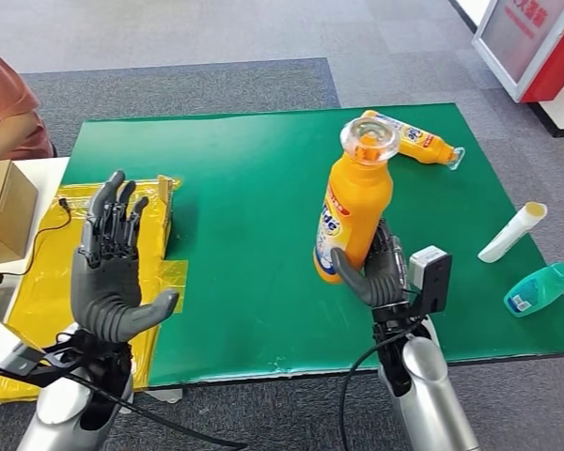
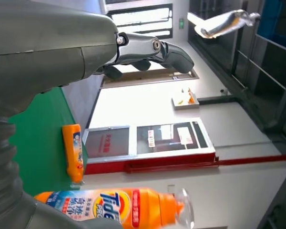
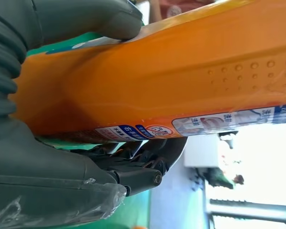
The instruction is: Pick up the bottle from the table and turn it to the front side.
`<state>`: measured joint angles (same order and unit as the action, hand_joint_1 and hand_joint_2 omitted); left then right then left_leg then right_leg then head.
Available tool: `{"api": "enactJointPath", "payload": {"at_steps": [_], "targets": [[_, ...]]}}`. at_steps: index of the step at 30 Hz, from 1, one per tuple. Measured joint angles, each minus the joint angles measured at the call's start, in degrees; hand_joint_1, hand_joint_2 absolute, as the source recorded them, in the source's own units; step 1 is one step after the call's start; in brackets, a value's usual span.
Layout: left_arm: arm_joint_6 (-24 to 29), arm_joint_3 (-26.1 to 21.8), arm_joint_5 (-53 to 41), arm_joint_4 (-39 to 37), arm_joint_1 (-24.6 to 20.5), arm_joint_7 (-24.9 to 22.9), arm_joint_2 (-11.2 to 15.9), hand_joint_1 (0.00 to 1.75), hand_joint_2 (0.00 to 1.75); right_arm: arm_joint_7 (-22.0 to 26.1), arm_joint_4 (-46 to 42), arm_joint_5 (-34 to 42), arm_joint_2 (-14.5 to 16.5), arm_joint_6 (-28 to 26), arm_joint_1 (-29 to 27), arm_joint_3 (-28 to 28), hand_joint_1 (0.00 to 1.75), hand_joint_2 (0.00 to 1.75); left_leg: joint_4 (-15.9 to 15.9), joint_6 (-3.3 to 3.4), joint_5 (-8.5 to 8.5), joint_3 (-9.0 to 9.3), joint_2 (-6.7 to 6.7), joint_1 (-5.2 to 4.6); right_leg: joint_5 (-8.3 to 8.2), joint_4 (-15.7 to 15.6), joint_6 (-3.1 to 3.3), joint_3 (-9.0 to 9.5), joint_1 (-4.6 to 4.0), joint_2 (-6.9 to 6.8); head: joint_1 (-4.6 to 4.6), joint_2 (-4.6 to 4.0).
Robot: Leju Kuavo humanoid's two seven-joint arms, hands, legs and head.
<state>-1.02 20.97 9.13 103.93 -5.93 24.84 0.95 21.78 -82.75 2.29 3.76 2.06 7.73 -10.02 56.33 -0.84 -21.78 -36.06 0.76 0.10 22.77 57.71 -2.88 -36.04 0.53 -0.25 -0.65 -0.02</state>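
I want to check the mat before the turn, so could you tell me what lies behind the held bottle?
Behind the held bottle, gripped by the right hand, a second orange bottle lies on the green mat. The held bottle's cap covers one end of it.

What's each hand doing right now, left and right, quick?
Left hand: open, fingers spread, holding nothing.
Right hand: holding the orange bottle, upright above the green mat.

Green table [image 1: 265, 282] carries 1 lying bottle (orange [image 1: 410, 137]), 2 standing bottles, yellow bag [image 1: 49, 268].
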Motion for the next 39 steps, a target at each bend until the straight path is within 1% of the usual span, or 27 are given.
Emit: {"api": "enactJointPath", "payload": {"at_steps": [2,4,8,12,14,18,22,26,35,39], "targets": [[-1.77,-0.62,3.93,-0.21,0.22,-0.81,-0.12,0.00,1.75,1.91,-2.08,-3.43,0.01,-2.86,-0.92,-0.54,1.75,1.75,0.00,0.00,-0.03,-0.01,0.00,0.00,0.01,0.00,0.01,-0.01,0.00,0.00,0.00,0.00],[-3.11,-1.00,7.06,-0.80,0.07,-1.85,-0.50,0.00,1.75,3.59,-3.95,-8.61,0.03,-6.74,-1.41,-1.64,1.75,1.75,0.00,-0.01,-0.04,0.00,0.00,0.00,0.00,0.00,0.02,-0.02,0.00,0.01,-0.01,0.00],[-3.14,-1.22,10.41,-2.86,-1.12,-4.10,-1.75,0.00,1.75,5.90,-7.09,-19.88,0.31,-15.89,-2.19,-4.83,1.75,1.75,0.00,-0.02,-0.01,0.00,0.00,0.00,-0.03,0.00,0.01,-0.02,0.00,0.01,-0.01,0.00],[-5.10,-0.52,14.05,-4.96,-3.07,-6.17,-2.90,0.00,1.75,6.35,-8.98,-28.42,0.50,-22.65,-2.37,-9.03,1.75,1.75,0.00,-0.03,0.01,0.01,0.00,0.00,-0.04,0.00,0.01,-0.02,0.00,0.01,0.00,0.00],[-6.49,0.42,15.26,-5.63,-3.98,-7.06,-3.04,0.00,1.75,6.43,-9.14,-31.85,0.50,-25.41,-2.34,-10.89,1.75,1.75,0.00,-0.03,0.01,0.01,0.00,0.00,-0.04,0.00,0.01,-0.02,0.00,0.01,-0.01,0.00],[-9.08,2.96,17.03,-6.89,-5.62,-9.36,-3.08,0.00,1.75,5.70,-8.99,-41.03,0.50,-31.95,-1.90,-13.90,1.75,1.75,0.00,-0.03,0.01,0.01,0.00,0.00,-0.03,0.00,0.01,-0.01,0.00,0.01,-0.01,0.00],[-9.92,5.28,17.55,-7.86,-6.74,-10.15,-3.19,0.00,1.75,4.75,-8.52,-44.02,0.49,-34.30,-1.27,-15.68,1.75,1.75,0.00,-0.03,0.00,0.00,0.00,0.00,-0.03,0.00,0.00,-0.02,0.01,0.01,-0.01,0.00],[-12.26,8.07,17.96,-8.55,-8.51,-10.89,-3.10,0.00,1.75,3.23,-6.99,-47.98,0.48,-36.73,0.14,-16.93,1.75,1.75,0.00,-0.03,0.01,0.00,0.00,0.00,-0.03,0.00,0.01,-0.01,0.00,0.01,-0.01,0.00],[-13.26,11.59,17.84,-9.68,-11.29,-11.68,-2.69,0.00,1.75,2.19,-3.74,-50.26,0.47,-38.35,2.10,-18.22,1.75,1.75,0.00,-0.03,0.02,0.00,0.00,0.00,-0.04,0.00,0.01,-0.02,0.00,0.01,-0.01,0.00],[-12.41,12.35,16.05,-10.36,-12.87,-12.12,-2.50,0.00,1.75,1.62,-3.00,-51.59,0.46,-38.73,2.73,-19.08,1.75,1.75,0.00,-0.03,0.02,0.01,0.00,0.00,-0.04,0.00,0.01,-0.01,0.00,0.01,-0.01,0.00]]}}
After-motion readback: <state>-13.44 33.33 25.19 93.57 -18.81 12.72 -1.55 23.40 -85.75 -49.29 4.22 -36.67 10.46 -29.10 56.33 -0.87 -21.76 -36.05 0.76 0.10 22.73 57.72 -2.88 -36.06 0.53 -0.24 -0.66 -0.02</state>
